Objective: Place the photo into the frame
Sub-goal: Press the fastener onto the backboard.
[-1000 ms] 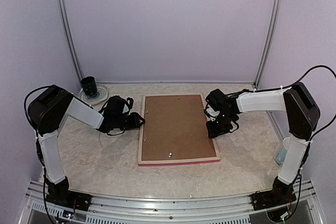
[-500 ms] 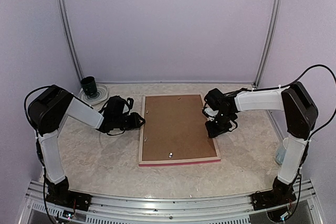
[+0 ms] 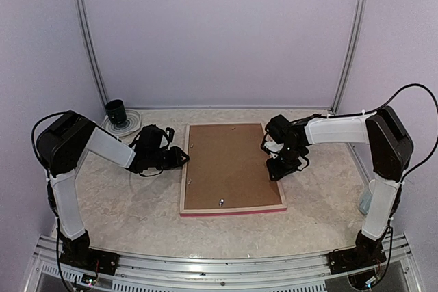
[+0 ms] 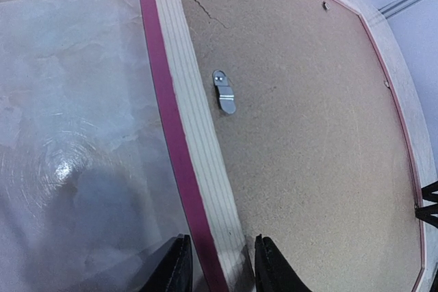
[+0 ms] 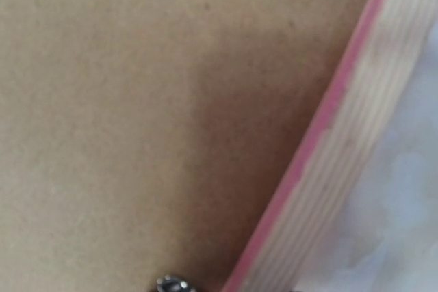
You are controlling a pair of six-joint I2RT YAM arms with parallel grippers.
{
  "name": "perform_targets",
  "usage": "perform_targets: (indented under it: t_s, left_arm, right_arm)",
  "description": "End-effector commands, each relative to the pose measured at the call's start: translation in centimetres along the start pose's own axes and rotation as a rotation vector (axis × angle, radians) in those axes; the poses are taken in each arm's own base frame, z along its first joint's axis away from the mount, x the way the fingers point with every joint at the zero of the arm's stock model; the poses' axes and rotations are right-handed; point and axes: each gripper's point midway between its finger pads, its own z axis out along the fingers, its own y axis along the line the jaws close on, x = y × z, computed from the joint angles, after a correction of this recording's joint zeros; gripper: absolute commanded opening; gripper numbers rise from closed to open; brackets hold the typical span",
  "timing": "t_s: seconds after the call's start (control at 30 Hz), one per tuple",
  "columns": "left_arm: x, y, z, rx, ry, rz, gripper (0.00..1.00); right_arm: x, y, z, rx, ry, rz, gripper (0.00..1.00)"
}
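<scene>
- The frame (image 3: 233, 210) lies flat in the middle of the table (image 3: 137, 203), with its pale wood back turned up and its pink-red edge showing along the 6 o'clock side.
- A brown backing board (image 3: 229, 165) fills the frame's opening. The photo cannot be seen in any view.
- The left gripper (image 3: 182, 158) reaches in from 9 o'clock to the left rail of the frame. In the left wrist view its fingers (image 4: 174, 268) are apart, one on the table side and the other on the board side. The rail sits closely between them, so they look clamped on it.
- The right gripper (image 3: 275, 171) is at the right rail, at 3 o'clock. Its wrist view is very close and blurred and shows only board, rail and table, but its fingers are apart.
- A small metal turn clip (image 4: 224, 91) lies on the board just beside the left rail, and a thin crack (image 4: 198, 8) runs in the board above it.
- Another small metal piece (image 3: 222, 202) sits on the board near the 6 o'clock rail.
- A dark cup (image 3: 115, 110) stands on a round plate (image 3: 131, 124) at 10 o'clock, well apart from the frame.
- A pale cup (image 3: 366, 200) stands at 4 o'clock by the right wall, partly hidden behind the right arm.
</scene>
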Motion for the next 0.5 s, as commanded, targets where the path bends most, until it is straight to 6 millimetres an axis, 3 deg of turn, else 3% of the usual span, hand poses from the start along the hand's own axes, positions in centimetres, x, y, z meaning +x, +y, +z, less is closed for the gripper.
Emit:
perform_targets:
  t_s: [0.0,0.23,0.47]
  left_arm:
    - [7.4,4.2,0.2,-0.128,0.236,-0.045,0.32]
    - [7.5,4.2,0.3,-0.128,0.239,-0.045,0.32]
    - [7.5,4.2,0.3,-0.129,0.239,-0.046,0.32]
  right_arm:
    - [0.9,0.2,0.6,0.024,0.055,-0.043,0.38]
    - [0.6,0.3,1.2,0.016,0.054,-0.057,0.25]
    - [-0.3,0.2,0.7,0.024,0.021,-0.020,0.21]
